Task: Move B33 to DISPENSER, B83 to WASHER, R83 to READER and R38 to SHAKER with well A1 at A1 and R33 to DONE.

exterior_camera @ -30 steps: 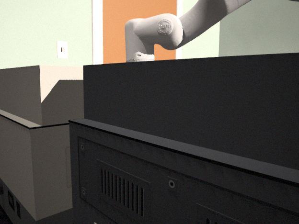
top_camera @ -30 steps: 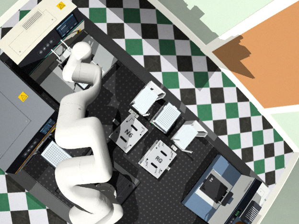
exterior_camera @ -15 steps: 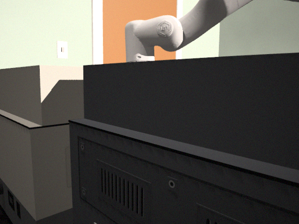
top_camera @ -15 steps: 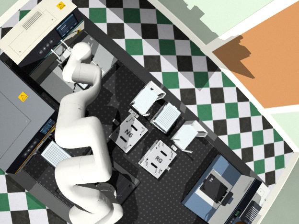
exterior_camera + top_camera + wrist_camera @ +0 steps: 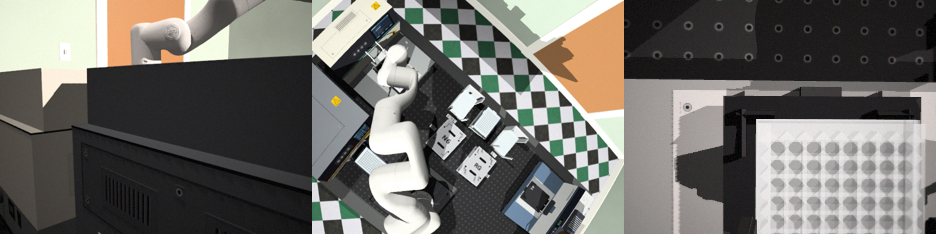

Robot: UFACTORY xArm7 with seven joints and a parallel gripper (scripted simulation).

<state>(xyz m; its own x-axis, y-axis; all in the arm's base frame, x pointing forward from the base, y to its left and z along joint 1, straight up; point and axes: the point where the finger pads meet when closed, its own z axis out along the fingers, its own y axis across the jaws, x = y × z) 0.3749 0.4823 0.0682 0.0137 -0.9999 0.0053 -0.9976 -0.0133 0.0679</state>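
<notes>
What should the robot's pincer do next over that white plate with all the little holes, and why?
Probably go a little lower, straight down, then close. The pincer is open and holds nothing, and in the wrist view the white well plate lies flat in its dark nest, filling much of the picture. The arm hides the plate from above, so the fit is hard to judge.
</notes>
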